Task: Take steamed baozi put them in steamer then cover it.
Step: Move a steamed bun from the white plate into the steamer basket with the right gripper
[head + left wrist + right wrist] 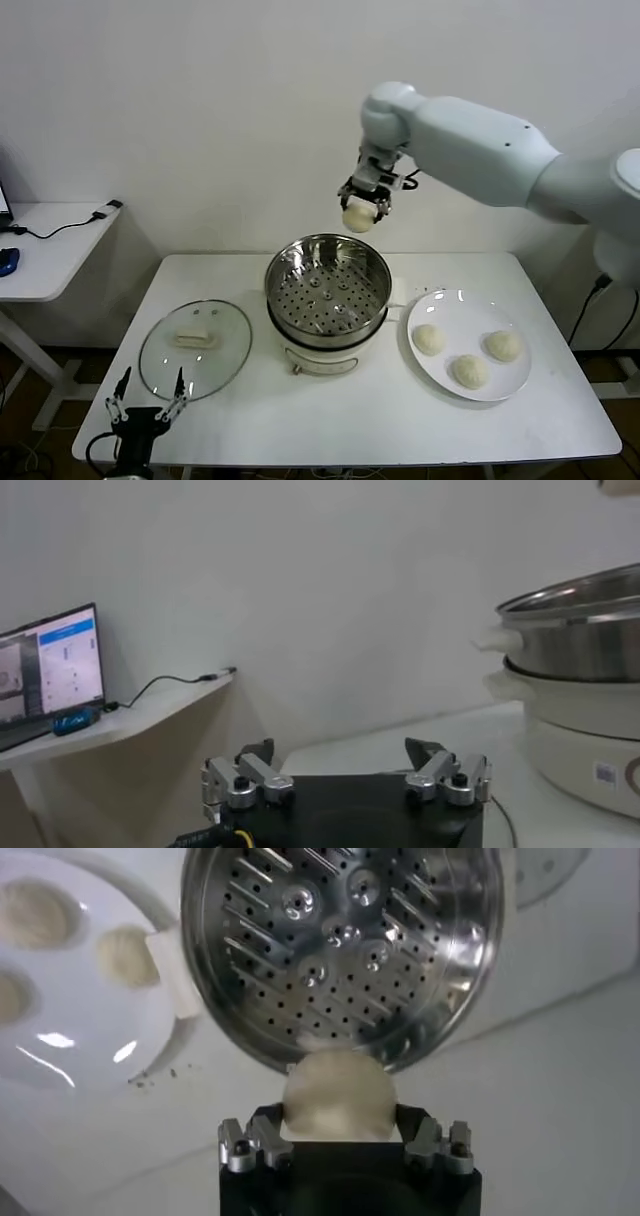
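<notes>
One baozi [357,217] is pinched tight in the right gripper [364,207], high over the steamer's [327,290] far rim. Three buns [468,353] sit on the white plate [436,374], below it. The left gripper [146,402] waits wide open beside the cover [195,346].

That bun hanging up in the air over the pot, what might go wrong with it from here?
The right gripper holds one baozi high above the far rim of the steamer, not over its centre. Let go there, it might hit the rim and bounce onto the table. The soft bun could also stick to a finger or get squashed.
</notes>
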`<control>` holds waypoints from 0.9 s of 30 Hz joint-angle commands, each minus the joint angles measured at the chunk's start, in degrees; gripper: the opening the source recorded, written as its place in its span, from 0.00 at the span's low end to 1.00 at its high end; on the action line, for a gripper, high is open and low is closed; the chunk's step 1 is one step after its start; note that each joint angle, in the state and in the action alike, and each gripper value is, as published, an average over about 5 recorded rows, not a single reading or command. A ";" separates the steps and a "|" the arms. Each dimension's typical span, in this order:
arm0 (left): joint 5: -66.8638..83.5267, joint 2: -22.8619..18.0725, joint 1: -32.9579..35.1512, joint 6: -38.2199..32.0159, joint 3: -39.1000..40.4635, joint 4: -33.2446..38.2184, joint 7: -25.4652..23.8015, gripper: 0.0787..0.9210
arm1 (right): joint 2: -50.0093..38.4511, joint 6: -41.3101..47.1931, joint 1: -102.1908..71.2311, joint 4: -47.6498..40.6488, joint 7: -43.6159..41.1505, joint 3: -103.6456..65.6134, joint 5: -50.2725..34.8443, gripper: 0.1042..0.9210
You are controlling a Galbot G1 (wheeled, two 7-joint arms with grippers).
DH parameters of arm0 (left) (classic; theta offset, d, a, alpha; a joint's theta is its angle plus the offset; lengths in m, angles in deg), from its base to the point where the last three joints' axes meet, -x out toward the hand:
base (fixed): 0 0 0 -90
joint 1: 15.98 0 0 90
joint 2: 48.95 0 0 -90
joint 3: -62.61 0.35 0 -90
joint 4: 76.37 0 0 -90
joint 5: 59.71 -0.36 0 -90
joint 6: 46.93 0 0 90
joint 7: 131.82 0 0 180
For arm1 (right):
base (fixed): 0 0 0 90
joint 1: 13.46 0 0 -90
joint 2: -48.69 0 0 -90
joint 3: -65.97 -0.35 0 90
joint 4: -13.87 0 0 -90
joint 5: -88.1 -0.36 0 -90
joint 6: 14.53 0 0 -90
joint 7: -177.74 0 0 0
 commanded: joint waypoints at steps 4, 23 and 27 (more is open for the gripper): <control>0.18 -0.07 -0.68 0.31 -0.21 -0.58 0.00 0.88 | 5.29 -8.16 -11.87 -0.48 3.70 -4.53 21.74 0.76; -0.11 -1.26 -3.25 1.50 0.30 -1.75 0.03 0.88 | 6.86 -10.26 -18.46 -5.23 7.15 -8.87 30.30 0.77; -0.11 -1.26 -3.28 1.46 0.34 -1.93 0.01 0.88 | 7.21 -11.12 -18.73 -5.97 7.34 -10.12 31.01 0.82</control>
